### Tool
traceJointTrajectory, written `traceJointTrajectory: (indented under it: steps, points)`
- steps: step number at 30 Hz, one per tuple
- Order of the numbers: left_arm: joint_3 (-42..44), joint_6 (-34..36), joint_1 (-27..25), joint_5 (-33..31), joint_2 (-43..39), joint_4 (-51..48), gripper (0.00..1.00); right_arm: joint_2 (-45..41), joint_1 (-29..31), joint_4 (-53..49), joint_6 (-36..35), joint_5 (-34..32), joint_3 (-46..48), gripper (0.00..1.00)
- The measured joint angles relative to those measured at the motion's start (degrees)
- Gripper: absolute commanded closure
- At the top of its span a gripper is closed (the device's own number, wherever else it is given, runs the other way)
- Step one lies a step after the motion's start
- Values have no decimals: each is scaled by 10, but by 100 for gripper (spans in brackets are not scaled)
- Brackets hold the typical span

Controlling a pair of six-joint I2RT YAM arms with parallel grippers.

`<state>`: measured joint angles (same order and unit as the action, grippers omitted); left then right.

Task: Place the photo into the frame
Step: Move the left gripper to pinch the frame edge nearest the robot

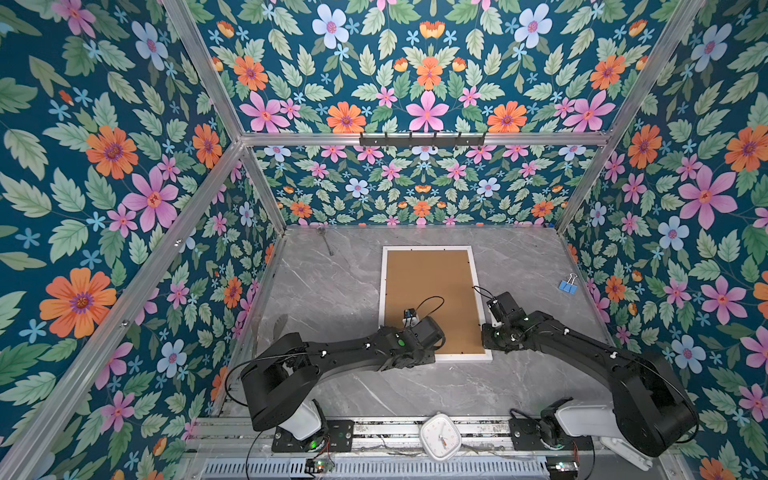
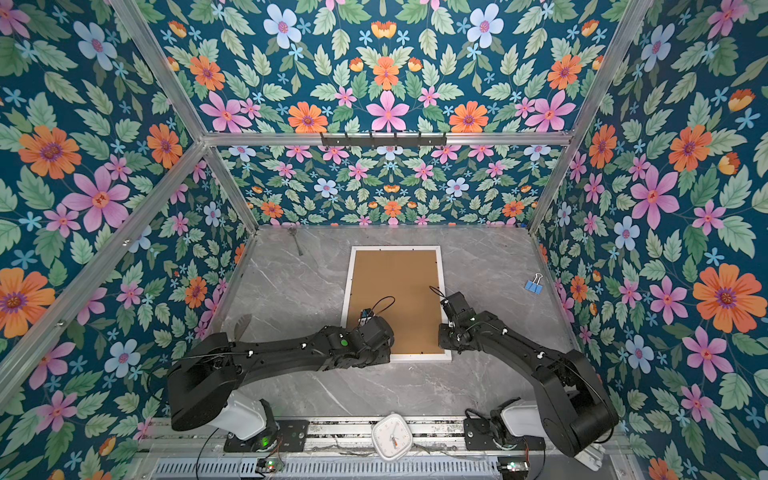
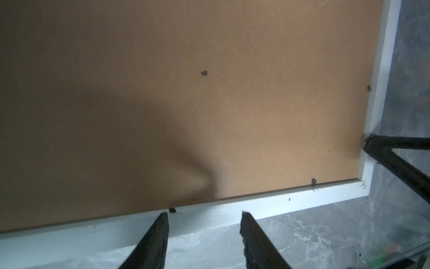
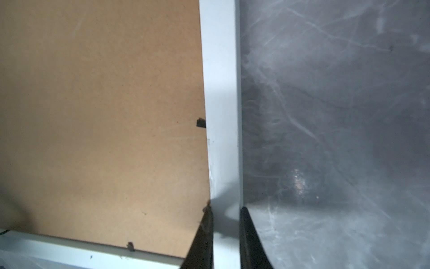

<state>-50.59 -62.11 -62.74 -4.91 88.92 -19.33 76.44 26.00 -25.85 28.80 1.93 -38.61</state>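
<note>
On the grey marble table (image 1: 328,291), centre: frame (image 1: 461,357), white, lying back-up, with a brown backing board (image 1: 430,291) seated inside its border.

Top views only: the frame's whole outline, and a blue binder clip (image 1: 567,286) well apart on the right. Both sets of fingertips are hidden under the wrists.

Wrist views only: small black tabs (image 4: 200,123) along the board's edge.

Left gripper (image 3: 204,215): jaws apart, holding nothing, tips over the frame's near short rail.

Right gripper (image 4: 225,209): clamped across the right long rail, close to the near right corner, one finger on the board side and one on the table side. The left wrist view also catches the right gripper (image 3: 368,142) at that rail.

Orientation: the frame's long axis runs from the arms' side toward the far wall, short rails near and far.
</note>
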Motion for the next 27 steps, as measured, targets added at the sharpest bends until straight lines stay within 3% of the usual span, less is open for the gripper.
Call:
traceJointTrajectory:
  steps: [27]
  points:
    - [-2, 7, -8, -16, 14, 11, 48, 5, 0, -3, 0, 0, -4, 98]
